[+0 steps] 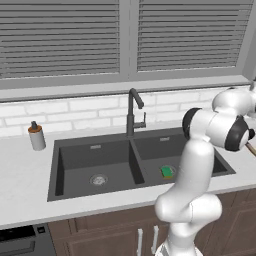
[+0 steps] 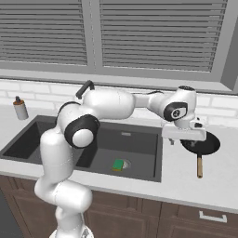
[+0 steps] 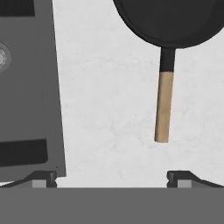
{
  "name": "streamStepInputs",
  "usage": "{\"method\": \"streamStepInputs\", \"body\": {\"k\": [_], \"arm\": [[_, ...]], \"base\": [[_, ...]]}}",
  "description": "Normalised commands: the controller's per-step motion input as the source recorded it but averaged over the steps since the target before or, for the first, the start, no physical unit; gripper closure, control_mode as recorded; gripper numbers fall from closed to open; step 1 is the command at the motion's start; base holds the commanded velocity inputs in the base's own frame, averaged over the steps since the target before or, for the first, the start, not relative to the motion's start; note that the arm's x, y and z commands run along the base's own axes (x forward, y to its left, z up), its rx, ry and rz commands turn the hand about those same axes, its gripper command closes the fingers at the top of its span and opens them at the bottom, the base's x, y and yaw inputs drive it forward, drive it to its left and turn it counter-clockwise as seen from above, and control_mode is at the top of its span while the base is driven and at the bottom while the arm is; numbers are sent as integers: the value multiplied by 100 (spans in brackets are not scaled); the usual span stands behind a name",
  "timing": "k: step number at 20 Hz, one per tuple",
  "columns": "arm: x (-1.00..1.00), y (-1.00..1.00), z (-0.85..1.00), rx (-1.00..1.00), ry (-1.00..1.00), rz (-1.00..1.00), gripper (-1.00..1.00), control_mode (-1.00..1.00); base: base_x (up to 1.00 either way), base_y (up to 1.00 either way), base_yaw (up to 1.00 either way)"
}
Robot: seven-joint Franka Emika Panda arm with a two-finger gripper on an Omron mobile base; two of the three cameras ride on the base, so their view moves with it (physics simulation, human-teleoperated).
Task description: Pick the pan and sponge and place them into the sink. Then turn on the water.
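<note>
Sponge point(image 2: 118, 164) lies green side up on the floor of the sink's point(image 2: 139, 174) right basin, beside the drain. Pan point(image 2: 204, 144) sits on the counter point(image 2: 186, 183) right of the sink, handle pointing toward the front edge. The arm's hand hangs over the pan's left rim.

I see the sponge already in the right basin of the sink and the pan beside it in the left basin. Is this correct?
Not quite. The sponge is in the right basin of the sink, but the pan lies on the counter right of the sink, as the right base view shows.
</note>
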Motion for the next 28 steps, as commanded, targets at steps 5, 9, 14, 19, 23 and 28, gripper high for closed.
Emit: {"method": "streamStepInputs", "body": {"k": [5,9,14,19,23,28], "arm": [[0,-23,-22,0,2,0,-100,-100],[0,-21,-29,0,0,0,-100,-100],[0,-20,-30,0,0,0,-100,-100],[5,-6,-30,0,1,0,-100,-100],[6,-13,-28,3,0,0,-100,-100],[13,-13,-26,4,0,0,-100,-100]], "base": [[0,0,0],[0,0,0],[0,0,0],[0,0,0],[0,0,0],[0,0,0]]}}
